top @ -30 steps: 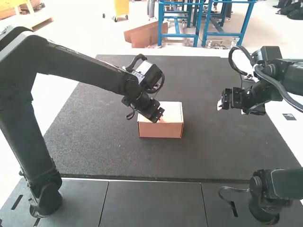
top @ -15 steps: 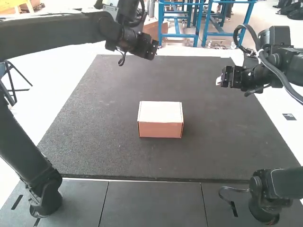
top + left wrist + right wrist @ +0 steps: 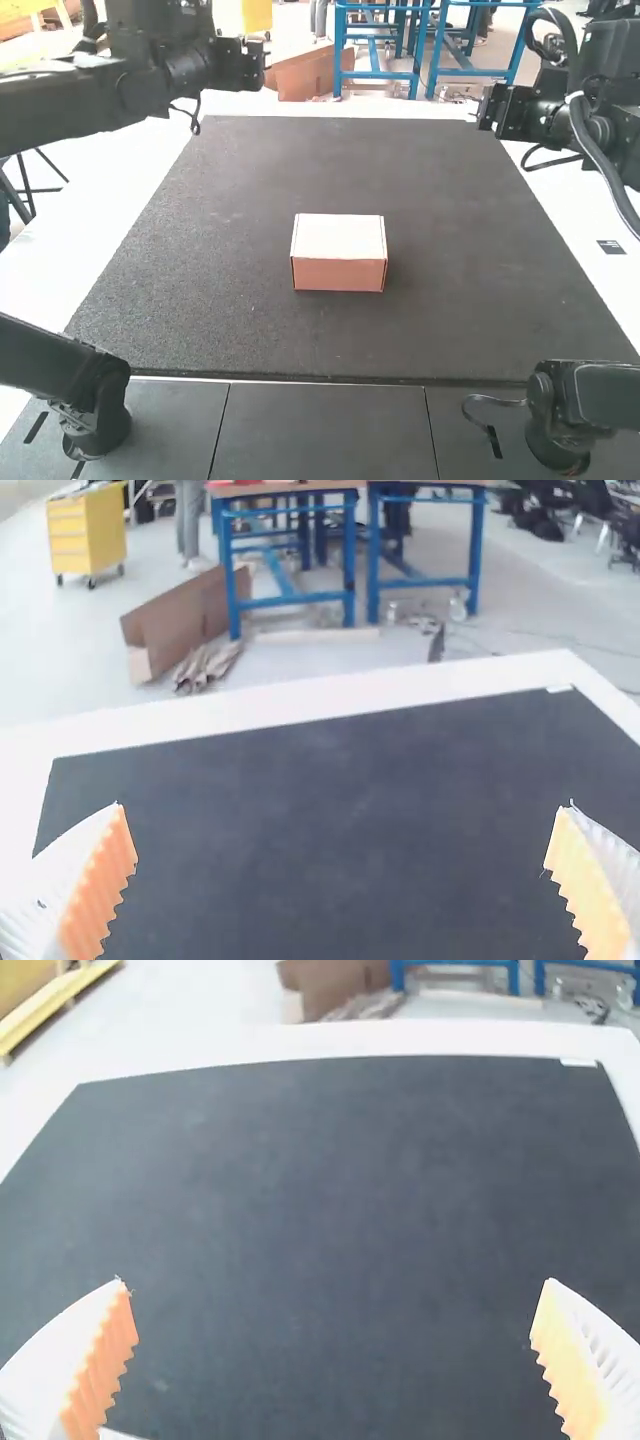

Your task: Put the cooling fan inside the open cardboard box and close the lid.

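Observation:
A small cardboard box point(image 3: 338, 252) stands in the middle of the black mat point(image 3: 180, 250) with its lid lying flat and shut. My left gripper point(image 3: 252, 64) hangs high over the mat's far left corner, well away from the box. In the left wrist view its white ribbed fingers with orange pads point(image 3: 98, 890) stand wide apart with nothing between them. My right gripper point(image 3: 488, 106) hovers at the mat's far right corner, also clear of the box. Its own pads point(image 3: 96, 1358) are spread wide over bare mat point(image 3: 330, 1210).
The mat lies on a white table point(image 3: 110, 210) whose edge frames it at the back point(image 3: 300, 705). A dark panel point(image 3: 320, 430) runs along the front, with the two arm bases at its corners.
My left gripper lifted off the box's lid and swung up and back to the far left. The right gripper drew back toward the far right corner. The box stayed put.

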You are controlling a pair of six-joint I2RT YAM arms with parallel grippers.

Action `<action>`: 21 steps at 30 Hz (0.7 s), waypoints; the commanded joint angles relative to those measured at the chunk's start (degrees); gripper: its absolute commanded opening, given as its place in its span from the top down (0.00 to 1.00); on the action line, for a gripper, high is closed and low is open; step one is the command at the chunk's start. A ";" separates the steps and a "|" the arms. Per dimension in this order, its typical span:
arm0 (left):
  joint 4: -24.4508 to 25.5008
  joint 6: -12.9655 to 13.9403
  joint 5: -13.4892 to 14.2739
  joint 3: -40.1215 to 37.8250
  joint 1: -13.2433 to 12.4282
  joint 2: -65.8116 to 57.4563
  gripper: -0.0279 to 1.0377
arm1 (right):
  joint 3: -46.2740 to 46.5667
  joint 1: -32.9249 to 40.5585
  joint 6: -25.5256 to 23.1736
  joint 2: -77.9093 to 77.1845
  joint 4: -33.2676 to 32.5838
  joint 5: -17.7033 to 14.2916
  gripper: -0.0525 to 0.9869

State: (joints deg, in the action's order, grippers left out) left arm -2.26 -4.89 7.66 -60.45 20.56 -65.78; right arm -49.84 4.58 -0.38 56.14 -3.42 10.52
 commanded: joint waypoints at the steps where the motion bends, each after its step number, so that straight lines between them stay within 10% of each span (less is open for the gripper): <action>1: -2.40 2.25 -1.95 5.60 -1.04 5.40 0.06 | 2.74 -0.98 0.03 -2.70 1.75 -1.38 0.08; 21: -13.03 4.80 -1.77 41.90 -6.93 36.34 0.07 | 28.22 -0.36 3.02 -26.52 11.24 -5.78 0.08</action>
State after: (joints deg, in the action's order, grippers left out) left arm -14.17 -1.06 6.52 -20.71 14.46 -31.77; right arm -22.74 4.58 1.23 31.29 6.87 6.07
